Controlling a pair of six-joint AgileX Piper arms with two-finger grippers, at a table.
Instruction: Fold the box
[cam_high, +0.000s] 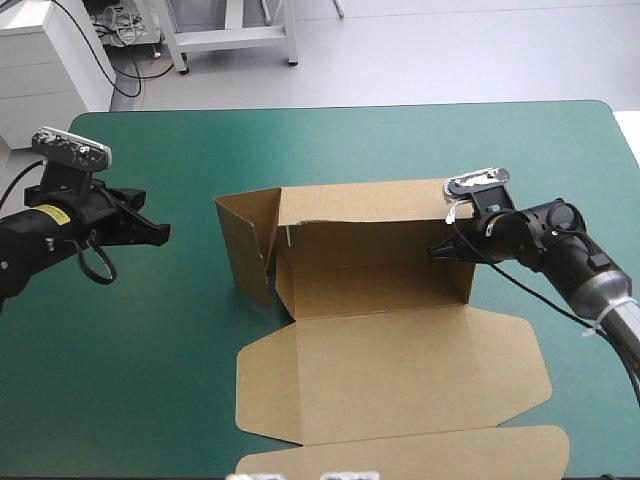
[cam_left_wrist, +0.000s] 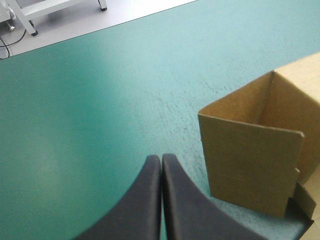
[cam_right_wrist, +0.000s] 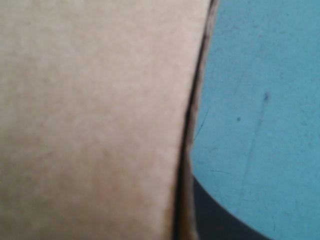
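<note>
A brown box (cam_high: 372, 290) sits at the middle of the teal-green table cover (cam_high: 130, 370), half built. Nearest the robot, its lid (cam_high: 390, 375) lies flat and reaches almost to the near edge. Behind the lid, the long walls stand up as an open trough. The right gripper (cam_high: 438, 251) is at the trough's right end and appears to pinch the board there. Its wrist view shows board edge-on with one black finger (cam_right_wrist: 215, 215) outside it and the other hidden, so the pinch is a judgement. At the trough's other end, the left end flap (cam_high: 245, 245) stands swung outward, untucked. The left gripper (cam_high: 160, 232) hovers well apart from that flap, its fingers pressed together in a point. The step in hand looks like forming the end walls. Next, the left flap needs pushing inward and tucking while the right end is steadied
</note>
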